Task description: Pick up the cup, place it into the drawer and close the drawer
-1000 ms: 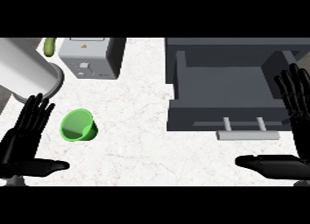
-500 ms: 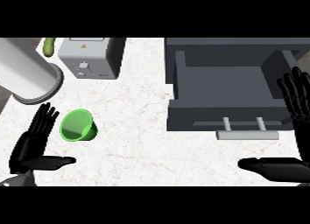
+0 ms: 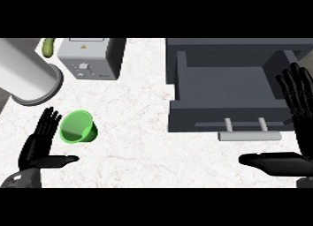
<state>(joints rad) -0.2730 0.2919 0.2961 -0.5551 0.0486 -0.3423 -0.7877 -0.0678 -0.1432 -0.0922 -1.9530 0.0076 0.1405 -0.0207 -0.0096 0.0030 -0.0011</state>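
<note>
We find the green cup (image 3: 78,126) in the lower left of the frame, lying on its side on the white counter (image 3: 139,110) with its open mouth turned toward the upper left, so its long axis runs roughly from the upper left down to the right. Our left hand (image 3: 40,145) sits just beside it, a little lower and to the left, fingers straight and lightly spread pointing up the frame, thumb stuck out to the right beneath the cup; whether the fingertips touch the rim we cannot tell, but nothing is curled round it. So the cup lies to the right of and slightly above our palm, in the angle between fingers and thumb, and this hand is plainly the nearer one. Our right hand (image 3: 301,119) stands at the right edge of the frame, fingers straight and up, thumb pointing left, resting and holding nothing, well apart from the cup. The grey drawer (image 3: 227,92) is pulled open in the upper right, its pale handle (image 3: 249,135) facing the lower edge. We judge the grasp not yet made: the next move calls for closing the left fingers across the cup's side wall, then a carry rightward across the frame to the drawer.
</note>
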